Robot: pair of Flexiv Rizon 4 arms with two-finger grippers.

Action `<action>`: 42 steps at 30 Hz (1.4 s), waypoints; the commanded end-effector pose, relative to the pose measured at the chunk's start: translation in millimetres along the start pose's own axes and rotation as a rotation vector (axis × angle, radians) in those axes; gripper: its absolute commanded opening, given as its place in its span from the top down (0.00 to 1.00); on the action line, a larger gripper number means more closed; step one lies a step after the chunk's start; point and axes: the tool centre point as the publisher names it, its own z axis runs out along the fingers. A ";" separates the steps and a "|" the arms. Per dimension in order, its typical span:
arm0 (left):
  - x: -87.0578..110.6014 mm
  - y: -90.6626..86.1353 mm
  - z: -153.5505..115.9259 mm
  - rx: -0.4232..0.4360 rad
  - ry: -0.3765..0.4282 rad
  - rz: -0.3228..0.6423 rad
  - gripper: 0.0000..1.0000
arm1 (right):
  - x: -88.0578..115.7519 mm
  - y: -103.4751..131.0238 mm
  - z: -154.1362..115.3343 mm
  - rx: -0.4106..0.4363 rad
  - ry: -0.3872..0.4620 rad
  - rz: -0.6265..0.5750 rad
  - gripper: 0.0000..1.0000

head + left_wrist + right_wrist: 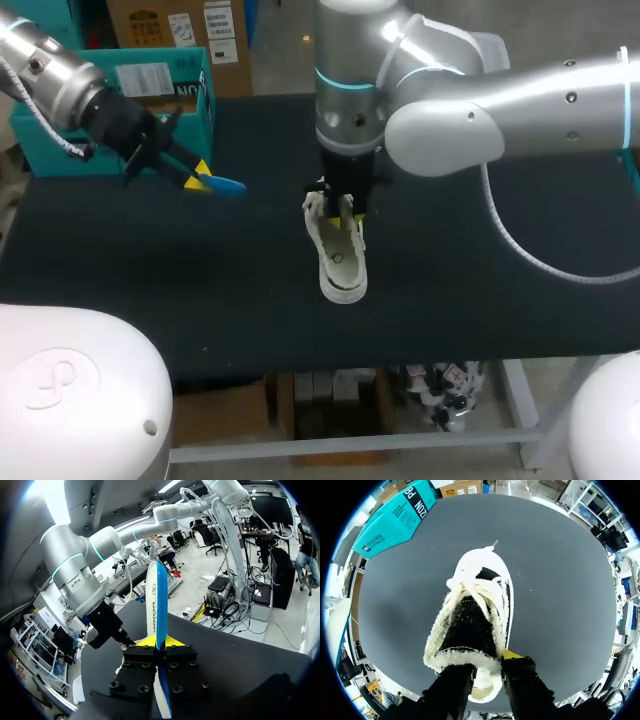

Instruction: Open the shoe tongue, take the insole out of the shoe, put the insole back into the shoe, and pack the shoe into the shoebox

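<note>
A white shoe (340, 262) with a fleece lining stands mid-table, toe toward the far edge. My right gripper (342, 208) hangs straight down over its tongue. In the right wrist view the shoe (485, 575) lies ahead of that gripper (487, 666), whose fingers (512, 656) stand apart with the fleece-edged tongue between them. My left gripper (190, 172) is raised above the table's left part, near the teal shoebox (50, 150), and is shut on the blue insole (226, 185). In the left wrist view the insole (156, 597) stands edge-on between the yellow tips of the left gripper (159, 641).
The shoebox (395, 517) sits at the table's far left corner. The black table mat (480, 290) stretches bare to the right and in front of the shoe. My right arm (95, 575) shows beyond the insole in the left wrist view.
</note>
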 end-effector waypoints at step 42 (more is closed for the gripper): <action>-13.0 -11.1 120.0 0.183 0.178 0.522 1.00 | -70.4 -20.8 -80.6 0.248 0.534 0.713 0.00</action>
